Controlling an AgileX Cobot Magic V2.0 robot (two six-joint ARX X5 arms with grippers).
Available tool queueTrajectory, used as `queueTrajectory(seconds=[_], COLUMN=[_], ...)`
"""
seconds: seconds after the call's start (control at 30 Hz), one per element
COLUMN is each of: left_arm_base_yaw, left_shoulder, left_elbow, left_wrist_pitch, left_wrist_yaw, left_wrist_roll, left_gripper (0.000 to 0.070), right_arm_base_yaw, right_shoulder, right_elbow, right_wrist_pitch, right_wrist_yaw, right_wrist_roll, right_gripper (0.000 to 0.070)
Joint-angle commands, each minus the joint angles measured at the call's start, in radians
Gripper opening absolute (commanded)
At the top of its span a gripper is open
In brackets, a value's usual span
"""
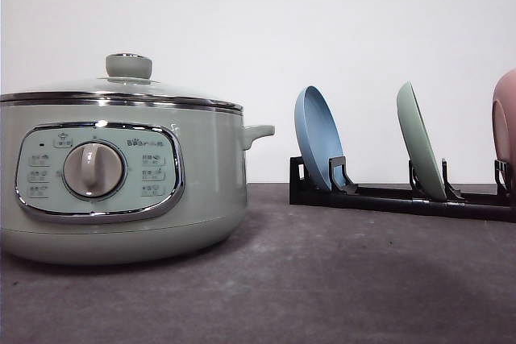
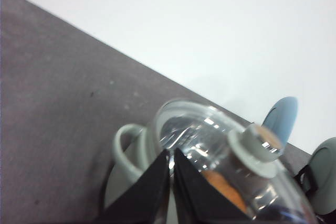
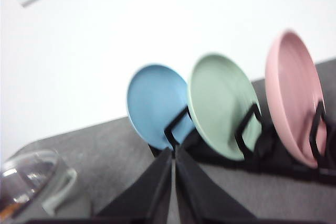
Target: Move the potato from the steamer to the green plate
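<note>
Both pairs of black, wedge-shaped fingers are pressed together with nothing between them: the left gripper [image 2: 171,156] faces the steamer [image 1: 121,183], the right gripper [image 3: 173,153] faces the plate rack [image 1: 403,197]. Through the domed glass lid [image 2: 210,145], glossy with highlights, the orange-brown potato [image 2: 226,190] lies inside the pot (the lid and its green knob [image 2: 257,148] cover it). In the front view the steamer sits at nine o'clock on the matte grey table [image 1: 339,279]; at three o'clock the black rack holds upright the blue plate [image 1: 318,138], the smooth green plate [image 1: 421,141] and the pink plate [image 1: 505,122].
</note>
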Motion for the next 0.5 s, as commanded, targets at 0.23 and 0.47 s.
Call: queueTrajectory(seconds=[0.23, 0.47], left_arm_base_yaw=[0.003, -0.009], left_shoulder=[0.203, 0.379], left_elbow=[0.249, 0.451], left_wrist_pitch=[-0.121, -0.289], left_wrist_yaw=[0.131, 0.271], left_wrist_roll=[0.175, 0.324], left_gripper=[0.0003, 0.0003], right_arm_base_yaw=[0.0, 0.0], right_shoulder=[0.197, 0.404], right_elbow=[0.252, 0.465], right_wrist_pitch=[-0.127, -0.353], right_wrist_yaw=[-0.011, -0.113], right_wrist_roll=[-0.136, -0.276], right_gripper=[0.0, 0.0])
